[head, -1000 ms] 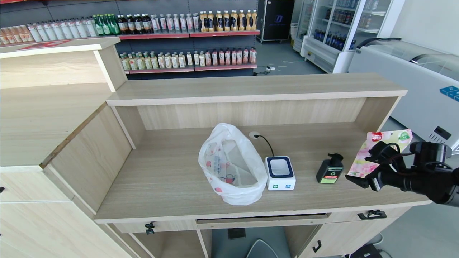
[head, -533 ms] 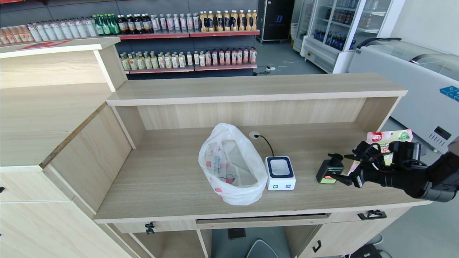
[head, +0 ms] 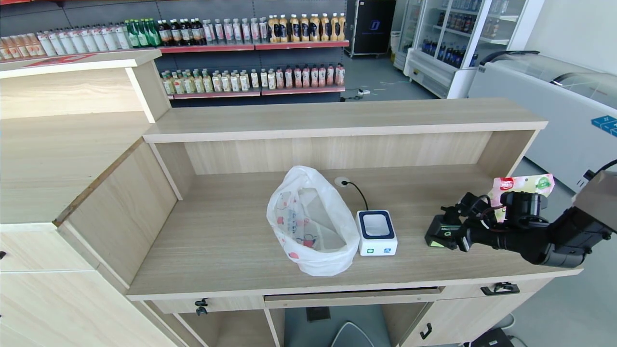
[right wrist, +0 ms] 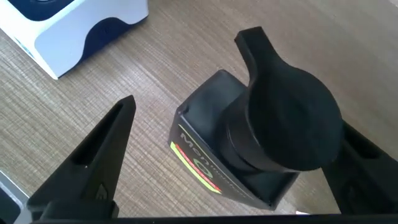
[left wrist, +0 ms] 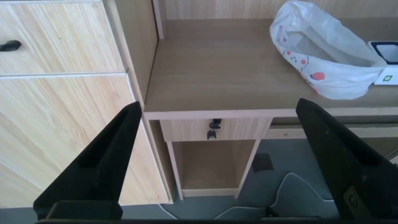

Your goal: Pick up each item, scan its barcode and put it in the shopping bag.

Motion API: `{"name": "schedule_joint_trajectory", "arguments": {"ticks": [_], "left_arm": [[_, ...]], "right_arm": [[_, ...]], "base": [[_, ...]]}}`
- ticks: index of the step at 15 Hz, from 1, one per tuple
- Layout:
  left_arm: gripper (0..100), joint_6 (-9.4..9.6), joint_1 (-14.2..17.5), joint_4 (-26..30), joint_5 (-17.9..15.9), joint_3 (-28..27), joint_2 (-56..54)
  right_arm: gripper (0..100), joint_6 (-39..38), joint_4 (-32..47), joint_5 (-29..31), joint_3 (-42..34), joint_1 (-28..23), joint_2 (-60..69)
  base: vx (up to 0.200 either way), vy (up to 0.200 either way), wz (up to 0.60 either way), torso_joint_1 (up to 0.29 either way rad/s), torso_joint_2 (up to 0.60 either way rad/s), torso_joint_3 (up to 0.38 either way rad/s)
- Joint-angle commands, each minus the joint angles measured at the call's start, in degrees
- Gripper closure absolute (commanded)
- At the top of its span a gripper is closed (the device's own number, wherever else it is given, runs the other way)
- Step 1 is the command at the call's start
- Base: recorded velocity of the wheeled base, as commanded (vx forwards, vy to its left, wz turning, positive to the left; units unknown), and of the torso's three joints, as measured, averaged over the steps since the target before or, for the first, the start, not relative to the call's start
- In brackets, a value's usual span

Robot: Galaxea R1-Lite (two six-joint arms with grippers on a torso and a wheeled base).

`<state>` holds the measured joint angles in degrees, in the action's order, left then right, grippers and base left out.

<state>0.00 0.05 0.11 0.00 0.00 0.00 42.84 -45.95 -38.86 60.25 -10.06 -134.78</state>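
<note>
One bottle under grasp, none bagged yet

Two fingers (right wrist: 93, 168) of the right hand (head: 452, 225) are standing spread on either side of the black pump bottle (head: 437, 233), which is sitting upright on the counter (head: 217, 241), right of the scanner (head: 377, 232). Closing on it appears to be the step in hand; lifting and showing its barcode is coming next. The white bag (head: 289, 226) is lying open just left of the scanner, seemingly holding nothing. The left hand (left wrist: 217, 162) is hanging spread, well apart from the bottle.

— What sort of place?
— A shop: far beyond the right claw (head: 447, 234), shelves (head: 207, 48) of drinks (head: 308, 26), glass-door fridges (head: 462, 29) and a freezer (head: 544, 96).
— Anything nearer?
— A scanner (head: 376, 232) on the checkout table (head: 221, 241), left of the claw.
</note>
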Motion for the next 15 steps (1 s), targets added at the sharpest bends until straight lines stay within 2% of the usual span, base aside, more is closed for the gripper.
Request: {"name": "schedule_joint_trajectory", "arguments": {"ticks": [1, 11, 12, 15], "left_arm": [[0, 0.00, 0.04, -0.02, 0.00, 0.00, 0.09], [0, 0.00, 0.04, -0.02, 0.00, 0.00, 0.09], [0, 0.00, 0.04, -0.02, 0.00, 0.00, 0.09], [0, 0.00, 0.04, -0.02, 0.00, 0.00, 0.09]], "right_arm": [[0, 0.05, -0.02, 0.02, 1.10, 0.57, -1.45], [0, 1.46, 0.07, 0.28, 3.30, 3.82, -4.62], [100, 1.99, 0.07, 0.28, 3.47, 4.17, -4.70], [100, 2.07, -0.11, 0.19, 4.44, 4.61, -4.79]], "base": [[0.000, 0.000, 0.00, 0.000, 0.00, 0.000], [0.000, 0.000, 0.00, 0.000, 0.00, 0.000], [0.000, 0.000, 0.00, 0.000, 0.00, 0.000], [0.000, 0.000, 0.00, 0.000, 0.00, 0.000]]}}
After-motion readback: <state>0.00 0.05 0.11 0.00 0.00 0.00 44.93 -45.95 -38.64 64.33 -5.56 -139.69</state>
